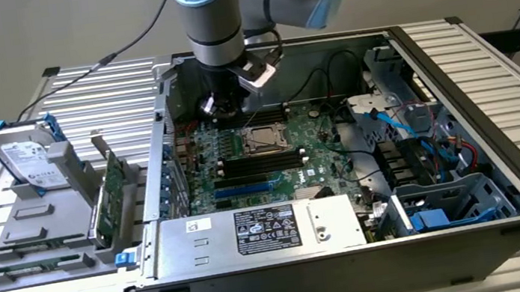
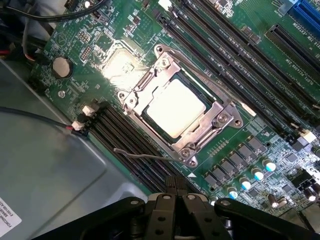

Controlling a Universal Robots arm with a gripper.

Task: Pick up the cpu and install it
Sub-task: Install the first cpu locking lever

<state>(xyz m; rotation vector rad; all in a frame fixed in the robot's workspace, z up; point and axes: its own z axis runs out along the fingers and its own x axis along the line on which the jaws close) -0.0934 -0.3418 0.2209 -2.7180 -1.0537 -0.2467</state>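
CPU (image 2: 176, 107) sits in the motherboard (image 2: 235, 45) socket, with the metal load frame (image 2: 220, 117) overlapping its edges, apparently to clamp it. Tool (image 2: 175, 199) is fully closed, holds nothing, and hovers just beside the socket.

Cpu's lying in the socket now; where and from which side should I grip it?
The cpu lies flat, its edges tucked under the metal retention frame, only the top face bare. Probably grip two opposite edges from straight above, once that frame is lifted.
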